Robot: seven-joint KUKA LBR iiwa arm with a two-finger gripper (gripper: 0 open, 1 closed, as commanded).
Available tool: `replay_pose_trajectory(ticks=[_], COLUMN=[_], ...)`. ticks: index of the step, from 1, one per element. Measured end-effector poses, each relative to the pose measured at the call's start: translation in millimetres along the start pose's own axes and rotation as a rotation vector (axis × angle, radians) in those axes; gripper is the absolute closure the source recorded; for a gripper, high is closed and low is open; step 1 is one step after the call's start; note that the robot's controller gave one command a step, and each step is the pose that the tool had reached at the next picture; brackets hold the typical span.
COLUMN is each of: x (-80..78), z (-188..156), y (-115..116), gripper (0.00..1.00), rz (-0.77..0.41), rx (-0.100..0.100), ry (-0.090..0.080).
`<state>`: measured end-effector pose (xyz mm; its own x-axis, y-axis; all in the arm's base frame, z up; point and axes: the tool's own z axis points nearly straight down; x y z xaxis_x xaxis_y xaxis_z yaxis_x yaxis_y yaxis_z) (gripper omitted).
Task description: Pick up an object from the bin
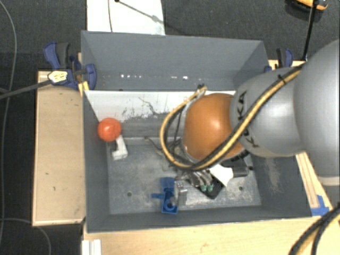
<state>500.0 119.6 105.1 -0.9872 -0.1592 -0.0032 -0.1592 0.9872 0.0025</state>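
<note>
The gripper [184, 187] hangs low over the front middle of the grey bin [170, 57], beneath the arm's orange cover [210, 126]; whether it is open or closed cannot be told. Just beside it, to the left, lies one blue plastic piece [169, 196], close to the front wall. Well apart, in the bin's left rear corner, one orange ball [109, 129] sits against the wall with one small white block [119, 149] touching it. The floor between is bare.

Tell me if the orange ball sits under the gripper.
No, the orange ball lies at the left of the bin, while the gripper is beside a blue piece.
</note>
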Motion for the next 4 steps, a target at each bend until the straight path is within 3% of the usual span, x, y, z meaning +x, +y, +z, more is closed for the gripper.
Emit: replay_pose_trajectory(ticks=[1, 2, 4], x=[-11.8, -6.1, -6.1], z=[13.8, 30.7, 31.1], y=[-7.4, -8.6, -8.6], gripper=[0.0, 1.0, 1.0], rz=[-0.005, -0.069, -0.062], rx=[0.001, 0.002, 0.002], ry=[0.016, 0.012, 0.012])
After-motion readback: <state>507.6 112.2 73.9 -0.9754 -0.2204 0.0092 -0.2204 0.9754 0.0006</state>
